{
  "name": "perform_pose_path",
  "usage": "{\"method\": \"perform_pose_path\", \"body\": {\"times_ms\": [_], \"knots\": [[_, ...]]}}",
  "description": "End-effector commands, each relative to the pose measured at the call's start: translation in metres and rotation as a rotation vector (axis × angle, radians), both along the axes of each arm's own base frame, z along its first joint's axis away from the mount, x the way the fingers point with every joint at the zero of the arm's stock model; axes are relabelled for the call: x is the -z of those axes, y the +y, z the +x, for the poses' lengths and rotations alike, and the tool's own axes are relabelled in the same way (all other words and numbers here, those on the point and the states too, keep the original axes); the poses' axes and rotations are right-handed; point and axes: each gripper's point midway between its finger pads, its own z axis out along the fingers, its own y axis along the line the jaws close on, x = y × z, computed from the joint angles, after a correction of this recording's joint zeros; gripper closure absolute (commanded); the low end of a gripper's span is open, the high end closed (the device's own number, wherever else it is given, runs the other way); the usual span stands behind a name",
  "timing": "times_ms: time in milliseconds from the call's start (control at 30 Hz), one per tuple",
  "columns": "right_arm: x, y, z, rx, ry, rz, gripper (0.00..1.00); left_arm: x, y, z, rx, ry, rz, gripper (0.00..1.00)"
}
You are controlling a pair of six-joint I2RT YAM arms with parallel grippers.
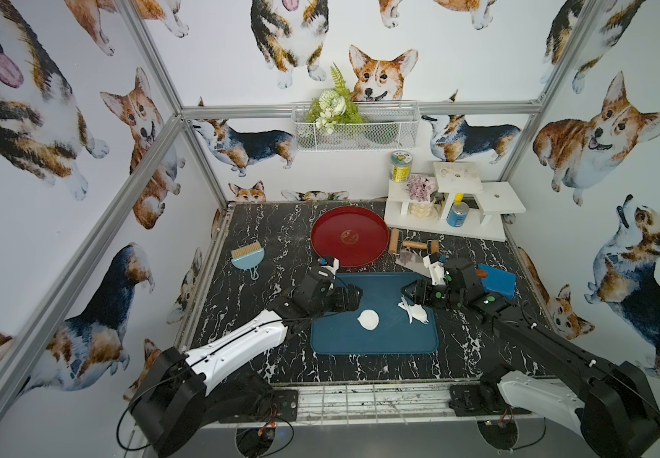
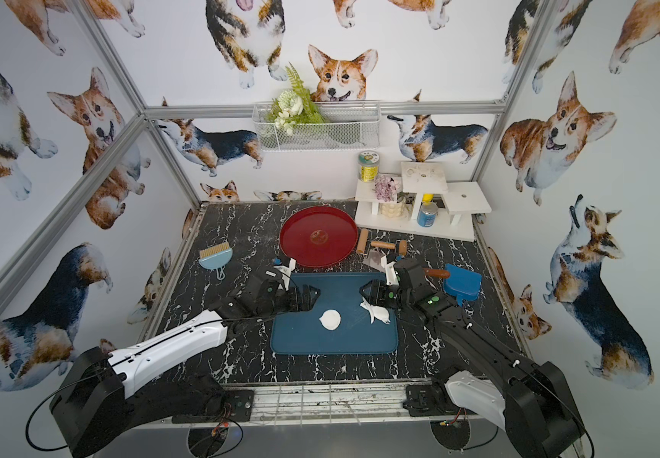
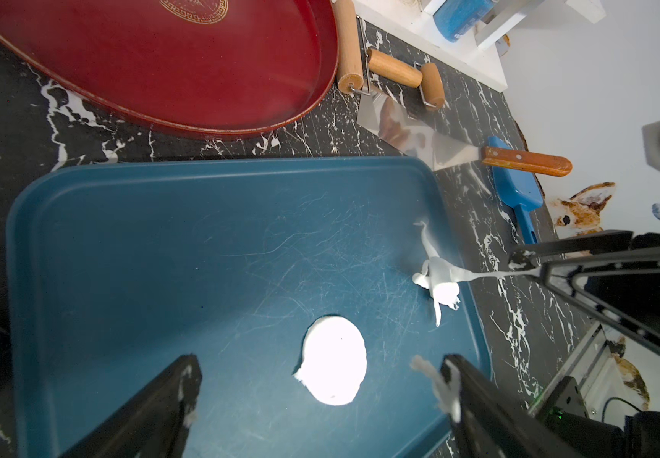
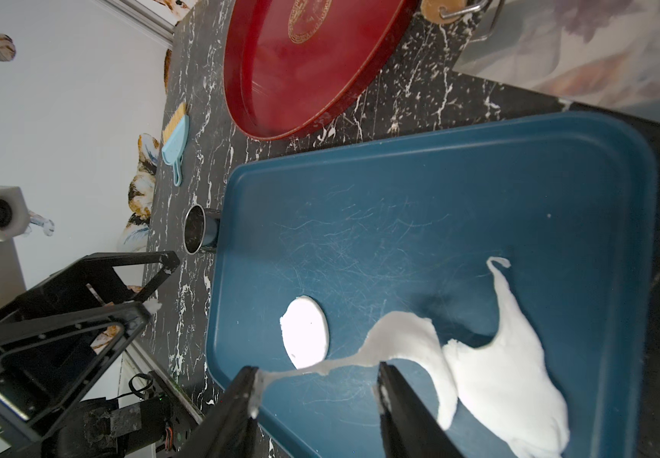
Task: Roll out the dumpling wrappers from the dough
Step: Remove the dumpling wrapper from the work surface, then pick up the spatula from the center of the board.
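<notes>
A round white dumpling wrapper (image 1: 368, 319) (image 2: 330, 319) lies flat in the middle of the blue tray (image 1: 376, 345) (image 2: 332, 343). My left gripper (image 1: 356, 297) (image 3: 320, 363) hovers open just left of it; the wrapper (image 3: 334, 361) shows between the dough-smeared fingers. The ragged dough (image 1: 415, 313) (image 2: 378, 313) (image 3: 441, 281) (image 4: 511, 380) lies by the tray's right edge. My right gripper (image 1: 409, 293) (image 4: 319, 370) stands over it with jaws apart. A thin strand of dough stretches from the scrap to one fingertip (image 4: 255, 380), stuck there.
Behind the tray lies a red plate (image 1: 349, 236). To its right are wooden rollers (image 1: 394, 240), a metal scraper (image 3: 411, 131) and a blue scoop (image 1: 497, 279). A brush lies at far left. A metal cup (image 4: 197, 234) stands by the tray's left edge.
</notes>
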Motion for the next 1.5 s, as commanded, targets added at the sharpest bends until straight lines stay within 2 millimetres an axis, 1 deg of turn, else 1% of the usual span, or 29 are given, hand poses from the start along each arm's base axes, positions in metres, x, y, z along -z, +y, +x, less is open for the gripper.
{"method": "perform_pose_path", "body": {"times_ms": [0, 167, 300, 367, 500, 633, 767, 900, 933, 967, 1133, 1267, 1367, 1467], "knots": [[-0.016, 0.0, 0.007, 0.014, -0.048, 0.02, 0.42, -0.007, -0.001, 0.003, -0.001, -0.027, -0.004, 0.0], [-0.03, -0.005, 0.012, 0.04, -0.089, 0.002, 0.38, -0.009, 0.001, 0.003, -0.006, -0.032, -0.002, 0.0], [-0.044, -0.013, 0.018, 0.086, -0.143, -0.013, 0.38, -0.009, 0.001, 0.003, -0.008, -0.033, 0.002, 0.0], [-0.05, -0.02, 0.021, 0.12, -0.169, -0.029, 0.38, -0.01, 0.001, 0.003, -0.009, -0.035, 0.001, 0.0], [-0.05, -0.04, 0.024, 0.218, -0.185, -0.09, 0.38, -0.015, 0.006, 0.005, -0.029, -0.053, 0.006, 0.0], [-0.038, -0.066, 0.027, 0.294, -0.142, -0.139, 0.38, -0.024, 0.014, 0.005, -0.062, -0.08, 0.008, 0.0], [-0.018, -0.095, 0.03, 0.341, -0.055, -0.12, 0.38, -0.033, 0.02, 0.005, -0.085, -0.103, 0.005, 0.0], [0.0, -0.124, 0.028, 0.413, 0.01, -0.09, 0.38, -0.036, 0.025, 0.003, -0.096, -0.112, 0.009, 0.0], [0.005, -0.13, 0.027, 0.43, 0.023, -0.085, 0.34, -0.036, 0.026, 0.003, -0.1, -0.115, 0.008, 0.0], [0.01, -0.135, 0.025, 0.445, 0.036, -0.082, 0.33, -0.036, 0.026, 0.003, -0.102, -0.117, 0.007, 0.0], [0.031, -0.156, 0.025, 0.516, 0.067, -0.038, 0.33, -0.035, 0.028, 0.002, -0.105, -0.119, 0.003, 0.0], [0.039, -0.174, 0.033, 0.584, 0.069, 0.005, 0.33, -0.035, 0.028, 0.003, -0.103, -0.123, 0.006, 0.0], [0.042, -0.189, 0.044, 0.637, 0.049, 0.008, 0.34, -0.035, 0.03, 0.003, -0.109, -0.127, 0.009, 0.0], [0.04, -0.201, 0.057, 0.668, 0.003, 0.011, 0.35, -0.034, 0.031, 0.003, -0.111, -0.129, 0.003, 0.0]]}}
